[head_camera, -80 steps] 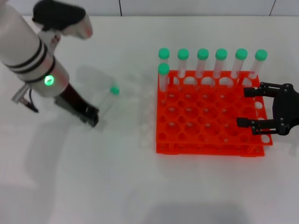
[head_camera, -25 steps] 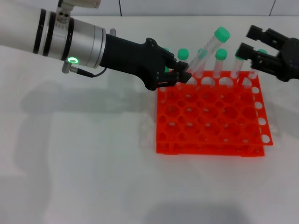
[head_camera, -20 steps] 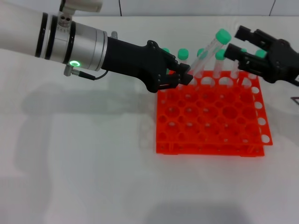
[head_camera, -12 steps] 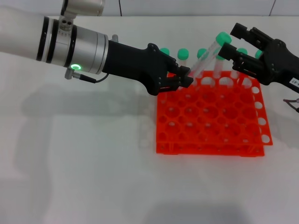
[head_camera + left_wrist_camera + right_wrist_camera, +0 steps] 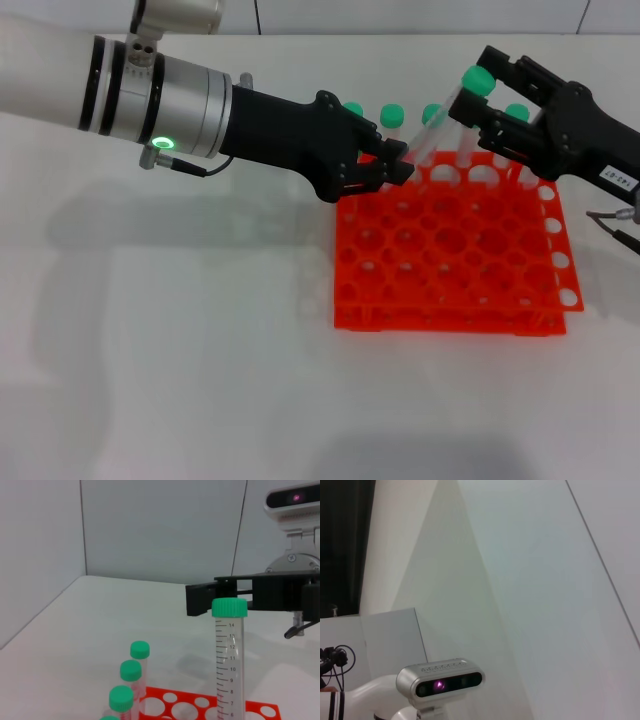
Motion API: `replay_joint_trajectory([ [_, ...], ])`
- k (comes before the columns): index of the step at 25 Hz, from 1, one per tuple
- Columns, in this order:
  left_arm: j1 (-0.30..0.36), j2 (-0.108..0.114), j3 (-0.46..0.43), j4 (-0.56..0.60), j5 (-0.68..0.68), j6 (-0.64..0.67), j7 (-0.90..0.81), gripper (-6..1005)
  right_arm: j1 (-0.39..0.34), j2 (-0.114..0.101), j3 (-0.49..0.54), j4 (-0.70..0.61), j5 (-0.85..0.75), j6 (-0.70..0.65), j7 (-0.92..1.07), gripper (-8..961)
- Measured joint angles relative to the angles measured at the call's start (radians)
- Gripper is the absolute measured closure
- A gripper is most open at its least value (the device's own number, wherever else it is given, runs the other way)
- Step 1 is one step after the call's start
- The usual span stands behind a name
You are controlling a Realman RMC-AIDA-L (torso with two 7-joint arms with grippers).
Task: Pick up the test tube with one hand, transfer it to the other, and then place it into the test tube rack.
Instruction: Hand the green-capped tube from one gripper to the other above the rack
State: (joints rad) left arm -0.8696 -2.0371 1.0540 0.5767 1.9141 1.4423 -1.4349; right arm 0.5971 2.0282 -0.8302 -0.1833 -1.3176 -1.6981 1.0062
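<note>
My left gripper (image 5: 396, 166), on the white and silver arm, is shut on the lower end of the test tube (image 5: 432, 135). The tube tilts up to the right above the back of the orange-red rack (image 5: 450, 262). Its green cap (image 5: 477, 78) lies between the spread fingers of my right gripper (image 5: 483, 90), the all-black one with the white label; whether they touch it I cannot tell. In the left wrist view the tube (image 5: 229, 670) stands with the right gripper's fingers (image 5: 225, 596) just behind its cap. The right wrist view shows neither tube nor rack.
Several other green-capped tubes (image 5: 392, 116) stand in the rack's back row, right under the held tube; four show in the left wrist view (image 5: 130, 670). White table (image 5: 180, 350) lies to the left of and in front of the rack.
My left gripper lifted the tube from the table and carried it over the rack. In the last second my right gripper moved left until its fingers straddle the cap.
</note>
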Motion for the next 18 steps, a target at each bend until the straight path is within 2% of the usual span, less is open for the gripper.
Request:
replay_joint_trajectory([
  [18,-0.003,-0.001,0.004,0.000,0.001,-0.008,0.001,774,0.015,-0.001,0.000,0.013,-0.007,0.030,-0.029,274],
])
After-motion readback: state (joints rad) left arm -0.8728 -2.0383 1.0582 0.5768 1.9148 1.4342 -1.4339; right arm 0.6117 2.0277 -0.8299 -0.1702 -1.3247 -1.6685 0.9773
